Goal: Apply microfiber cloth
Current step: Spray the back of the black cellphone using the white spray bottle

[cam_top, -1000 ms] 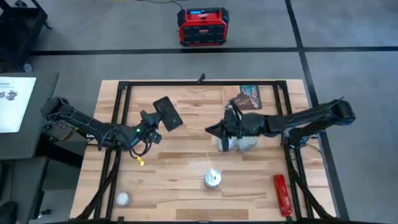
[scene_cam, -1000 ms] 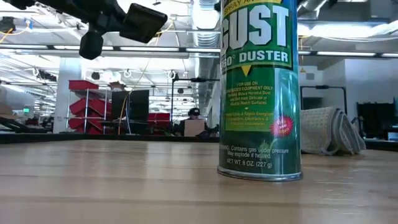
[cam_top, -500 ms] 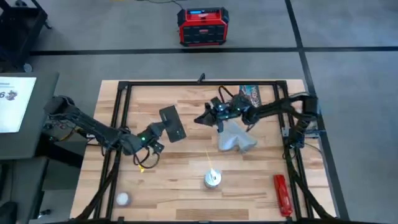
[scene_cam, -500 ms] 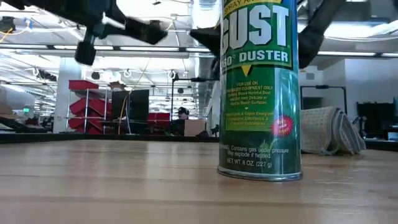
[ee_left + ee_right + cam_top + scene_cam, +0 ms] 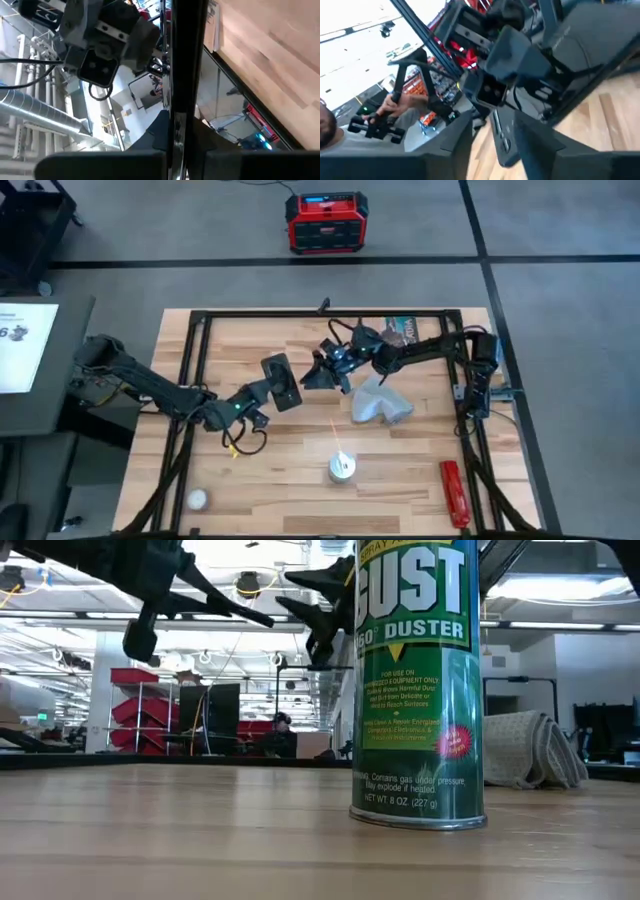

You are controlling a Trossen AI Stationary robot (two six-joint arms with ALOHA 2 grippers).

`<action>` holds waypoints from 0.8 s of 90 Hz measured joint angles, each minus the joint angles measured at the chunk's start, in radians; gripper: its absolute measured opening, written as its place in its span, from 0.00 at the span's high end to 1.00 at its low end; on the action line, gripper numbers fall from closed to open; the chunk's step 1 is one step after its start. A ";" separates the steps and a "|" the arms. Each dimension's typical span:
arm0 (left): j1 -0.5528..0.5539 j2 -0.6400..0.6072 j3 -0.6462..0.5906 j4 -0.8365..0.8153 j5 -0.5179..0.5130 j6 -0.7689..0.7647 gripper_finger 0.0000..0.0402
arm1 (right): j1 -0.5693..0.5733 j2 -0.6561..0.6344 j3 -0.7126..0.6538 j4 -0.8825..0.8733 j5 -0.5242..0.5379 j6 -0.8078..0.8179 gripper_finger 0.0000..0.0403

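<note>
High view, left to right: the left gripper has its fingers clamped on the black phone, raised above the worktop. Just beside it, the right gripper spreads its fingers apart. The microfiber cloth lies bunched on the worktop further right.

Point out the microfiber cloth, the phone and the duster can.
microfiber cloth [image 5: 380, 404]: high view, middle of the crumpled fabric.
phone [image 5: 280, 380]: high view, centre of its dark face, held by the left gripper.
duster can [image 5: 418, 690]: low view, green label on its body.
</note>
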 joint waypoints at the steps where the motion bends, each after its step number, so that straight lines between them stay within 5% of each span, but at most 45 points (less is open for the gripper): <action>1: 0.000 0.000 0.000 0.001 0.001 0.002 0.99 | 0.000 0.000 0.000 0.000 0.000 0.000 0.61; 72: -0.001 0.000 0.000 0.105 0.030 0.094 0.99 | 0.020 0.000 0.001 -0.068 0.125 -0.004 0.57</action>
